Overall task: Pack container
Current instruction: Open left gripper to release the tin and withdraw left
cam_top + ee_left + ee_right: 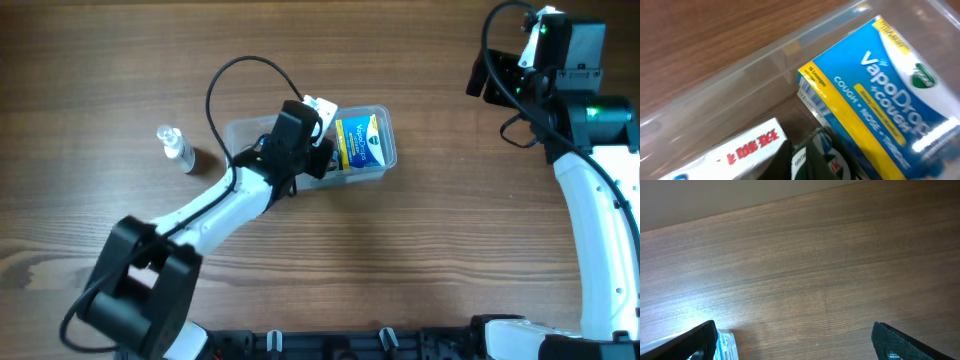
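Clear plastic rectangular container (243, 133) with rounded corners sits upright mid-table (420, 250), a blue-and-yellow carton (360, 143) lying inside.

Inside the clear rectangular plastic tub (360, 177), a blue-and-yellow cardboard carton (362, 142) fills the right end, a white box with red print (740, 150) lies near it, and the left arm's black wrist (292, 135) hangs over the middle. A small clear bottle (176, 148) stands near the tub's left end; bare brown wooden table (450, 230) runs from the tub to the right arm (590, 200).
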